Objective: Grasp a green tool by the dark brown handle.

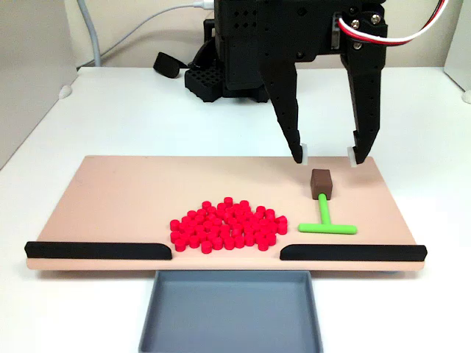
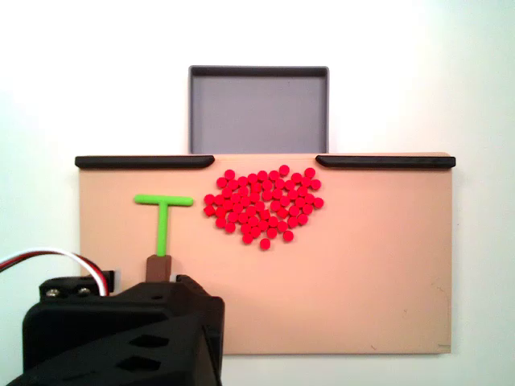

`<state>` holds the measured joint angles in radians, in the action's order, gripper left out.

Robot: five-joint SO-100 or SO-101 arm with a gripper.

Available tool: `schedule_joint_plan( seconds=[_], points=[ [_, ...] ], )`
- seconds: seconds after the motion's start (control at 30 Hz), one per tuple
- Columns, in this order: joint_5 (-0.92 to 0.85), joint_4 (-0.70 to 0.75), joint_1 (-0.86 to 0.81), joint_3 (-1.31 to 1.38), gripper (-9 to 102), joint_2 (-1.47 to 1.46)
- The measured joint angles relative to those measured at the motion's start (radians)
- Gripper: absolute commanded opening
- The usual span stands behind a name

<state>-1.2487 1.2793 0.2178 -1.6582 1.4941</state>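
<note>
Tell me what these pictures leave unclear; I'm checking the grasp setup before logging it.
- Brown handle: in a fixed view the arm covers part of it.
- Gripper: in a fixed view its upper body is cut off by the top edge; whether the tips stand above the board or touch it cannot be told.
- Tray: its near edge is cut off by the bottom edge there.
- Red cylinders: too crowded to count.

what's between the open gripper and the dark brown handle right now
Nothing visible. The gripper hangs open just behind the dark brown handle of the green tool; the red cylinders lie off to the left in that fixed view.
</note>
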Motion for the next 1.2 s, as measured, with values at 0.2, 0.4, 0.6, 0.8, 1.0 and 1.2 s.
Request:
schedule_joint_plan(
  seconds=[0.2,0.4,0.6,0.8,1.0,1.2],
  points=[
    [-0.037,0.000,0.000,0.000,19,-0.032],
    [-0.094,0.000,0.000,0.000,19,-0.051],
    [-0.124,0.000,0.000,0.002,19,-0.052],
    [-0.127,0.000,-0.009,0.034,18,-0.075],
    [-0.127,0.000,-0.017,0.051,18,-0.104],
    [-0.127,0.000,-0.017,0.064,17,-0.123]
  ],
)
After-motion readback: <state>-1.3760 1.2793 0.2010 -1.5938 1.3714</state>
